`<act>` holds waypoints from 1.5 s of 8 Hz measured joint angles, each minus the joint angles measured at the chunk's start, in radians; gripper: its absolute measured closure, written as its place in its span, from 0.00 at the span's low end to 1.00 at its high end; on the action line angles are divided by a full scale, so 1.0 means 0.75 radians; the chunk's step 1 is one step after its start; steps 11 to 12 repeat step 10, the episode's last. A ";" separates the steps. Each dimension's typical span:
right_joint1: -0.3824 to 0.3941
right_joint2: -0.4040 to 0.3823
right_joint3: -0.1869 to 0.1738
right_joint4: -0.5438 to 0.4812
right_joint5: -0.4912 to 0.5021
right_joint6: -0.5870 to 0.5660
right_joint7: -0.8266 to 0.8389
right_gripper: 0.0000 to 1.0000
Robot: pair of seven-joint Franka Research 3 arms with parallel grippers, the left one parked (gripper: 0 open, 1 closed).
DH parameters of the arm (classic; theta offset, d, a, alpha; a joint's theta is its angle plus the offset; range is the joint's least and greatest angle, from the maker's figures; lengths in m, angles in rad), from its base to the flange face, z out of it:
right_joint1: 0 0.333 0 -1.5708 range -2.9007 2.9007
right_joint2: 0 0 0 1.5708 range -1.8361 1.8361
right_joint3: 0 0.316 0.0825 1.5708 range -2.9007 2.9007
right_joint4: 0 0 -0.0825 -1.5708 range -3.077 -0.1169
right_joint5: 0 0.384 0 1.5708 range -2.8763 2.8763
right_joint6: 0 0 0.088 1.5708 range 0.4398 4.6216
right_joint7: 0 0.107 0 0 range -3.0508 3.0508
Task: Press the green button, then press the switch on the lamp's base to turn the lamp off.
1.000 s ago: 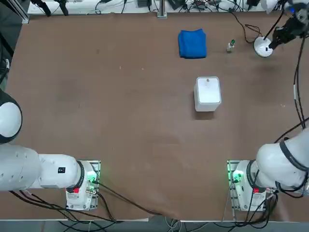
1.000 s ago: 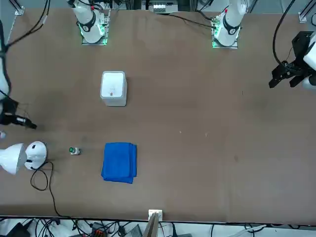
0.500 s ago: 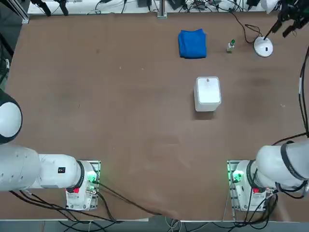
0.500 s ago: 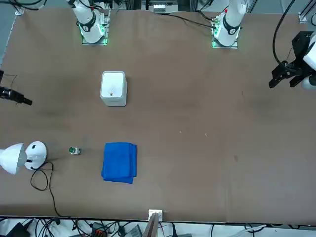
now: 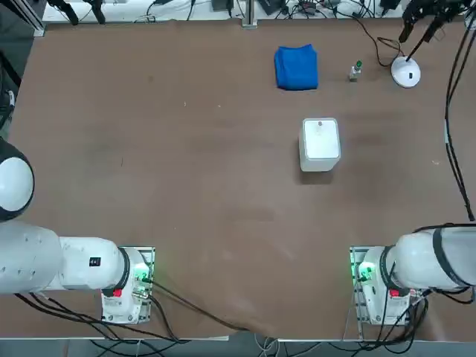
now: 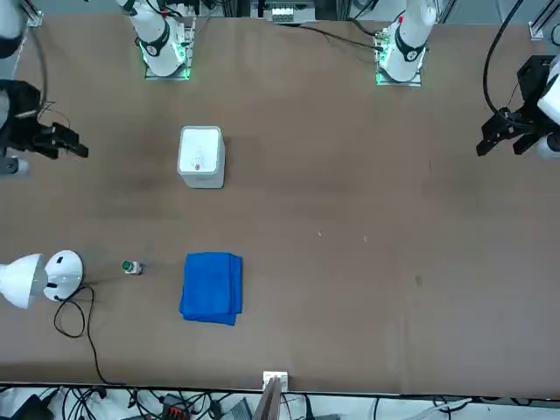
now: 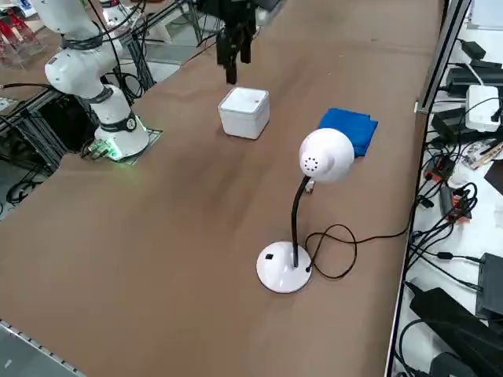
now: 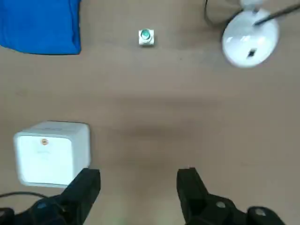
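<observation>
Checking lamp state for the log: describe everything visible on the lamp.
The lamp is white plastic by the look: a flat round base, a thin black bent stalk, a round white head tilted down. A small dark switch sits on the base top. A black cord loops away from the base over the brown table. It stands upright near the table's edge, beside the green button. Nothing touches it; the right hand is well clear.

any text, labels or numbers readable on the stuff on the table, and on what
None can be read.
white square box: a small orange-red dot on its top, no letters legible.
lamp's base: only the dark switch, no marking readable.
green button: plain green cap, no text.
blue cloth: no label showing.
right gripper: fingers apart above the table, no print visible on them.
</observation>
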 joint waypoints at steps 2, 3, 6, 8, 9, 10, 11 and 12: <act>0.090 0.014 0.001 0.106 -0.009 -0.030 0.003 0.00; 0.093 0.024 -0.001 0.166 0.025 -0.062 0.003 0.00; 0.084 0.026 -0.033 0.207 0.054 -0.094 0.006 0.00; 0.051 -0.020 -0.048 0.140 0.049 -0.083 0.006 0.00; 0.038 -0.066 -0.049 0.084 0.036 -0.073 0.006 0.00; 0.034 -0.110 -0.049 0.035 0.027 -0.064 0.006 0.00; 0.034 -0.110 -0.049 0.035 0.027 -0.064 0.006 0.00; 0.034 -0.110 -0.049 0.035 0.027 -0.064 0.006 0.00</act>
